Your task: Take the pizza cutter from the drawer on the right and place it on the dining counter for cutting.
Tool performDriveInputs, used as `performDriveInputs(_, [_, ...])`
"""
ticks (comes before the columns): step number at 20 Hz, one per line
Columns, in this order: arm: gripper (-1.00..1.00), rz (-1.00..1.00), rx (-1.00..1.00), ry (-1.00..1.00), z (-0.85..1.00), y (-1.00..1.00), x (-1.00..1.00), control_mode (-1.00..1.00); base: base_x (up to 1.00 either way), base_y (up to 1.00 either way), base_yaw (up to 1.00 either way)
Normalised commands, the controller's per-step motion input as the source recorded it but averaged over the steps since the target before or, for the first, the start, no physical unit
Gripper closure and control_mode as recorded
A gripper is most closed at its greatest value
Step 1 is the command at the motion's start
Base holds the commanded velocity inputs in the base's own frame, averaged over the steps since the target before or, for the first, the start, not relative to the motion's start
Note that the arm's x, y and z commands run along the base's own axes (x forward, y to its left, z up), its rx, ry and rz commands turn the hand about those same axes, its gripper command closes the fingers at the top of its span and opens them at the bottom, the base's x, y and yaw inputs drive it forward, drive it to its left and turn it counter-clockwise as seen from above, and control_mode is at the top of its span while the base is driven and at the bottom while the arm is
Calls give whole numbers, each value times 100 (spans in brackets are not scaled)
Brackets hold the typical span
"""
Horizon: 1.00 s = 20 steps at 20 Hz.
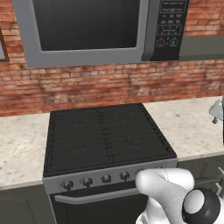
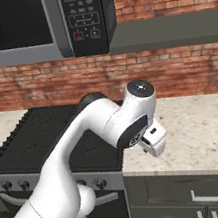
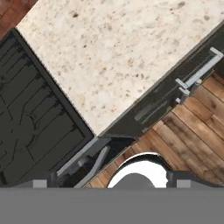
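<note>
Hovering above the speckled table (image 2: 202,135) right of the stove (image 1: 105,135), the gripper (image 2: 155,141) holds nothing, its jaws spread wide. The drawer (image 2: 196,189), at lower right, is shut; presumably the pizza cutter lies inside, so reaching its handle (image 2: 210,197) and pulling comes next.

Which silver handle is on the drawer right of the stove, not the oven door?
The short straight silver handle on the dark grey drawer front under the speckled counter. The oven's bar handle is longer and curved, below the knobs.

The arm (image 2: 88,150) hides part of the stove (image 2: 30,140); the microwave (image 1: 87,30) is cropped.
</note>
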Motion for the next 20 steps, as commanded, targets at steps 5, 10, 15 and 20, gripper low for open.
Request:
performDriveInputs(5, [-100,-28,11,-2,-49,-75,-47,-100,0,0,0])
performDriveInputs(10, [-100,-26,12,-5,-56,-64,-42,-100,0,0,0])
performDriveInputs(15, [-100,-19,21,-12,-68,-60,-5,-100,0,0,0])
performDriveInputs(20, [-100,-8,23,-6,-73,-54,6,-100,0,0,0])
